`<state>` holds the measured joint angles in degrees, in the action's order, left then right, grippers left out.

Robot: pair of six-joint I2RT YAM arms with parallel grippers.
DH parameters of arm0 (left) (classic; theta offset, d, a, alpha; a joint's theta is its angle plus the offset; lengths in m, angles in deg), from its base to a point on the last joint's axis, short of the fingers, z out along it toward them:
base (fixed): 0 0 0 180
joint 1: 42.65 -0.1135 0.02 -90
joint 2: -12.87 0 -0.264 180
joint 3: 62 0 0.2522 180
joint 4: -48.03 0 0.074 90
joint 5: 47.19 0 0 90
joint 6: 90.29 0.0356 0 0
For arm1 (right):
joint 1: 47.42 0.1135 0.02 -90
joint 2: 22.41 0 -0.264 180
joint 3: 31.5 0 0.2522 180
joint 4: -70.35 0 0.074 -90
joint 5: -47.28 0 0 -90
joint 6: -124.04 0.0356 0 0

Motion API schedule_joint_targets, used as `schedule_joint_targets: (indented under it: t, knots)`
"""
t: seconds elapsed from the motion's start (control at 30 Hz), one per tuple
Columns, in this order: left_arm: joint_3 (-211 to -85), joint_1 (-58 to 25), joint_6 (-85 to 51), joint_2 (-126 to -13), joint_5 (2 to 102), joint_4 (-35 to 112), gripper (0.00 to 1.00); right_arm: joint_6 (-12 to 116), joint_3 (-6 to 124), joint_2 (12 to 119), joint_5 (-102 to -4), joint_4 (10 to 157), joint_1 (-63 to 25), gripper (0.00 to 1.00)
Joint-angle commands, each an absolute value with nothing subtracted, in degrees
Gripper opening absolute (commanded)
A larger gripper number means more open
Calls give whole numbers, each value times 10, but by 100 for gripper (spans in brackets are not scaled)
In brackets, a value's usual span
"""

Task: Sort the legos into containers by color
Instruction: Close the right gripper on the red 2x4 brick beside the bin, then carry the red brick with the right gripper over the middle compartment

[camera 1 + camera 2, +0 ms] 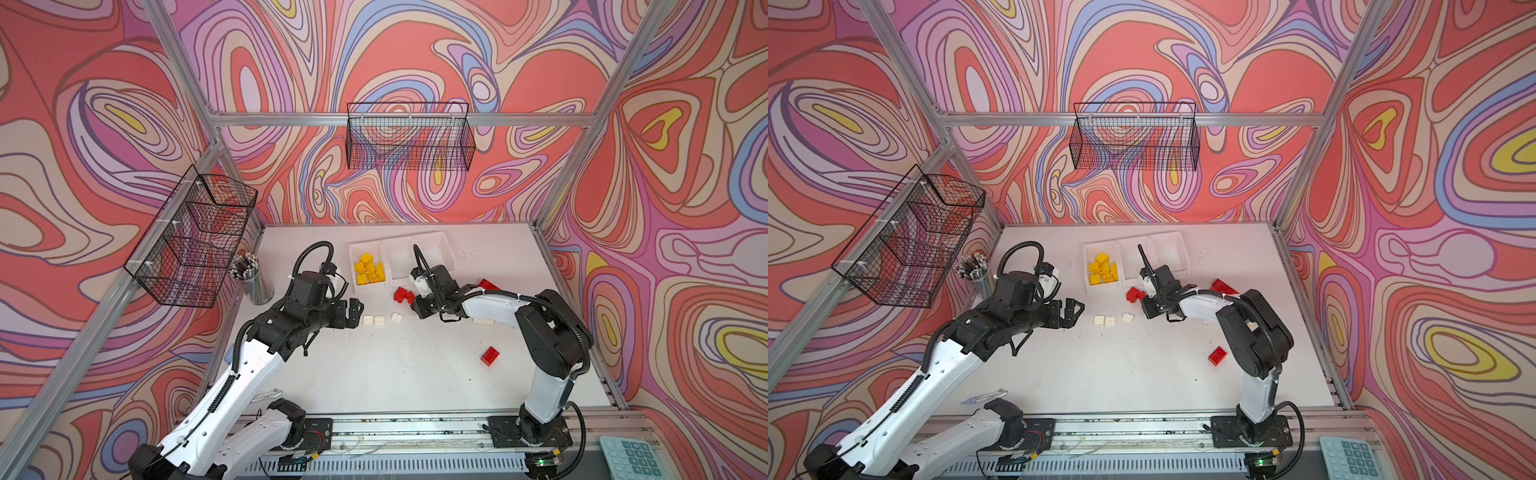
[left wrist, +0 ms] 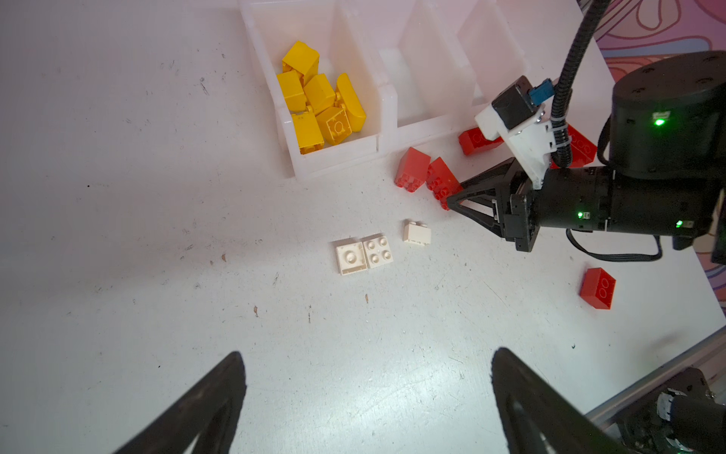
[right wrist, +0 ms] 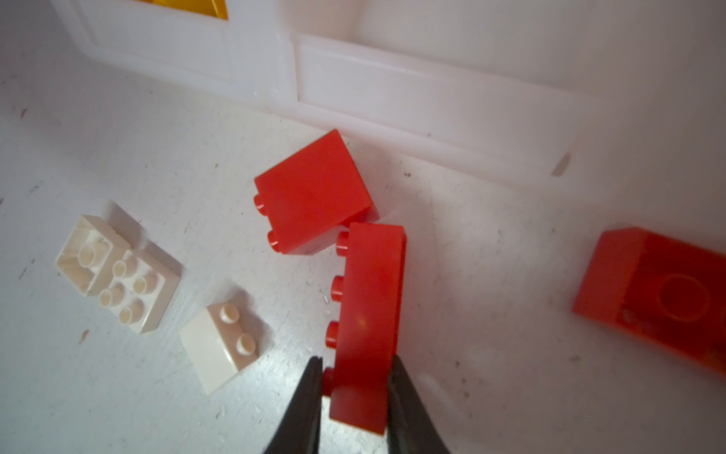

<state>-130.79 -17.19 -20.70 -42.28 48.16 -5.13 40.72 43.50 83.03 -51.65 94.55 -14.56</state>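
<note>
Three joined white containers (image 1: 370,289) stand at the back; the left one holds several yellow legos (image 1: 368,270) (image 2: 320,100). My right gripper (image 3: 355,377) (image 1: 414,305) is shut on one end of a long red lego (image 3: 369,306) (image 2: 442,181), low over the table in front of the middle bin. A red block (image 3: 314,192) lies against it. Three white legos (image 2: 363,255) (image 3: 220,346) lie between the grippers. My left gripper (image 2: 369,359) (image 1: 355,311) hangs open and empty just left of them.
More red legos lie by the right arm (image 2: 477,141) (image 3: 652,291) and alone on the near right (image 1: 489,356). A white brick (image 1: 482,320) sits under the right arm. A pencil cup (image 1: 251,278) and a wire basket (image 1: 187,237) are on the left.
</note>
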Motion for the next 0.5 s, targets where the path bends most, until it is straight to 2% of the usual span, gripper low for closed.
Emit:
schedule_joint_targets:
  t: [0.0, 0.3, 0.47]
  knots:
    - [-1300, -173, -211, -413, 487, -49, 97, 415, 451, 789, -502, 980, -141, 14]
    - [-1244, -173, -238, -387, 513, -24, 97, 448, 489, 722, -525, 1028, -141, 14]
    - [-1198, -172, -257, -372, 540, -7, 97, 452, 581, 757, -516, 1068, -142, 14]
